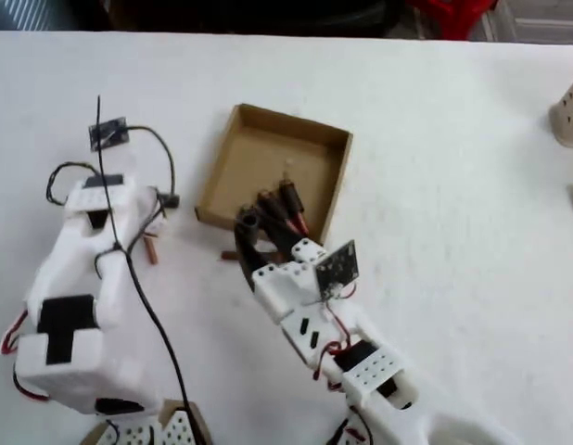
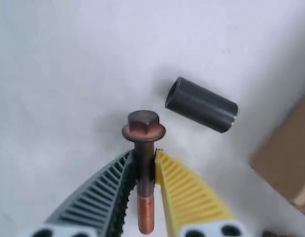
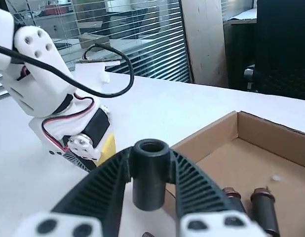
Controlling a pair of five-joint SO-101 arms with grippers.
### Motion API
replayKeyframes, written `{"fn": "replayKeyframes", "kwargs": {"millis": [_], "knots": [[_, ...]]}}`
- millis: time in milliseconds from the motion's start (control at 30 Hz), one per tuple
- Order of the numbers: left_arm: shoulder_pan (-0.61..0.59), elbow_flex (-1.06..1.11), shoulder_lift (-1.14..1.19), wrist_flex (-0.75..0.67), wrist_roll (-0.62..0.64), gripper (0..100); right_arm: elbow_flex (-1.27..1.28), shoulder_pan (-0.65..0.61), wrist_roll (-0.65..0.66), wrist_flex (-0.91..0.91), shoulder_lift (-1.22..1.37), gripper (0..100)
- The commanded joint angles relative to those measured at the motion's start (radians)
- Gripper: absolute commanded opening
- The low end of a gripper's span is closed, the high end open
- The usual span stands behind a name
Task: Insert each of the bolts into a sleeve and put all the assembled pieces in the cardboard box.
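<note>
My left gripper [image 2: 144, 156] is shut on the shank of a copper bolt [image 2: 144, 129], whose hex head points away from the wrist. Just beyond the bolt, a loose black sleeve [image 2: 202, 104] lies on its side on the white table. In the high view this gripper [image 1: 152, 244] sits left of the cardboard box [image 1: 233, 153]. My right gripper [image 3: 150, 159] is shut on another black sleeve [image 3: 150, 173], held upright with its bore facing up, at the box's near edge [image 1: 248, 224]. Assembled pieces [image 3: 263, 210] lie inside the box [image 3: 251, 163] near that edge.
The left arm's white body [image 3: 54, 94] and its black cables [image 1: 143, 297] stand close to the right gripper. A beige perforated object [image 1: 569, 113] sits at the table's far right edge. Open white tabletop [image 1: 453, 213] lies right of the box.
</note>
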Motion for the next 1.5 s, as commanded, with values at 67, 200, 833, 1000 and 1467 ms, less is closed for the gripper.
{"fn": "replayKeyframes", "kwargs": {"millis": [67, 200, 833, 1000, 1467], "knots": [[0.039, 0.187, -0.259, -0.19, -0.049, 2, -0.005, -0.008, -0.006, -0.025, -0.016, 1.5], [0.074, 0.313, -0.427, -0.288, -0.107, 2, 0.005, -0.008, -0.006, -0.025, -0.016, 1.5], [0.309, 0.614, -1.026, -0.529, -0.132, 2, 0.029, -0.008, -0.005, -0.021, -0.016, 1.5], [0.372, 0.87, -1.213, -0.901, -0.132, 2, 0.029, -0.004, -0.005, -0.019, -0.016, 1.5], [0.568, 0.698, -1.451, -0.479, -0.129, 2, 0.029, -0.004, -0.005, -0.018, -0.015, 1.6]]}}
